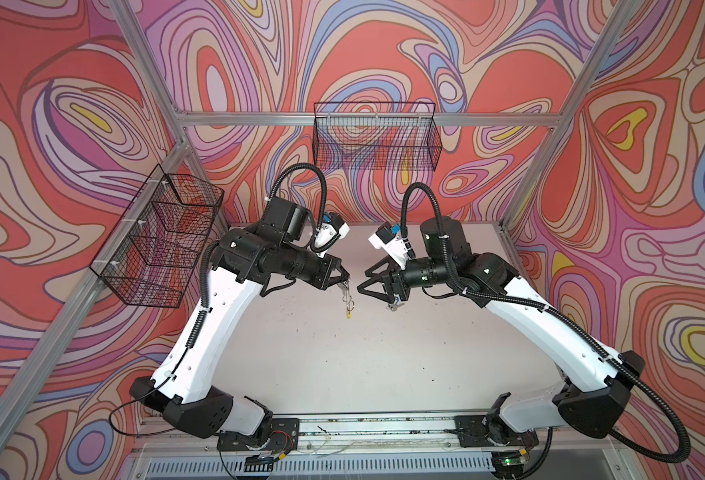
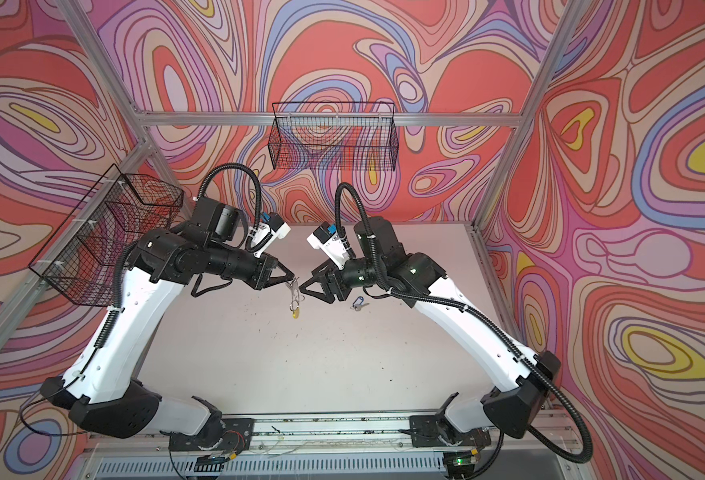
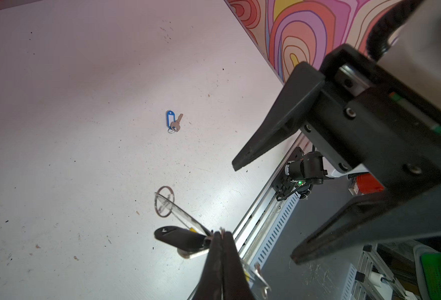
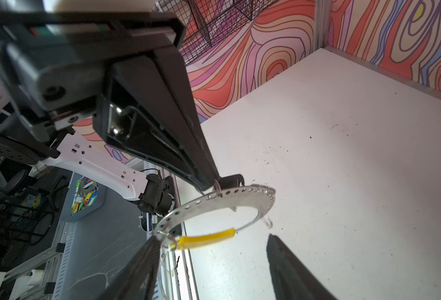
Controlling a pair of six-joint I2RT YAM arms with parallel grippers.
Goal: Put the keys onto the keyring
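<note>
The keyring (image 4: 240, 193), a thin grey perforated hoop with a yellow segment (image 4: 206, 240), hangs above the table. My left gripper (image 3: 222, 233) is shut on its rim; both top views show this at mid-table (image 1: 344, 277) (image 2: 291, 279). The black-tag key (image 3: 180, 239) hangs right beside the left fingers. My right gripper (image 4: 214, 237) is open and faces the hoop, one finger (image 4: 151, 254) close to the hoop's end by the yellow segment. The blue-tag key (image 3: 171, 120) lies on the table (image 2: 357, 303), under the right wrist in a top view.
A small loose wire ring (image 3: 164, 201) dangles from the hoop. Black wire baskets hang on the back wall (image 1: 375, 137) and the left wall (image 1: 159, 237). The white table (image 1: 342, 365) ends at a metal rail (image 1: 384, 424) in front.
</note>
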